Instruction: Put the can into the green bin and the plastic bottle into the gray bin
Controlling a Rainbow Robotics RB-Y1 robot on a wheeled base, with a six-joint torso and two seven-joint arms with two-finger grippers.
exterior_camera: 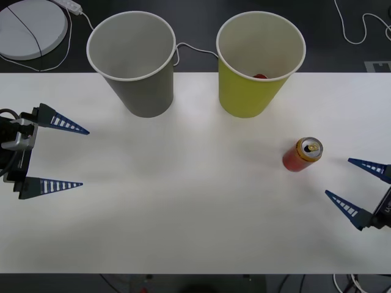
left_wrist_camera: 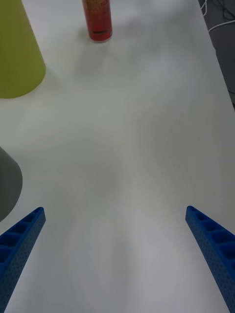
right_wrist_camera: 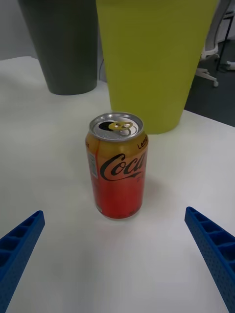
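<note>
We see the small red-orange metal can upright on the table, near the yellow-green paper cup, still unbinned. Our right gripper gapes beside it; our left gripper waits open, far left, before the gray paper cup.

Bright, even overhead light falls on the white bench, which looks slightly washed out. Shadows are soft and faint: a pale one lies beside the can and under the gray bin and green bin. The can's metal top gleams. The front view is sharp; the wrist views look softer.
</note>
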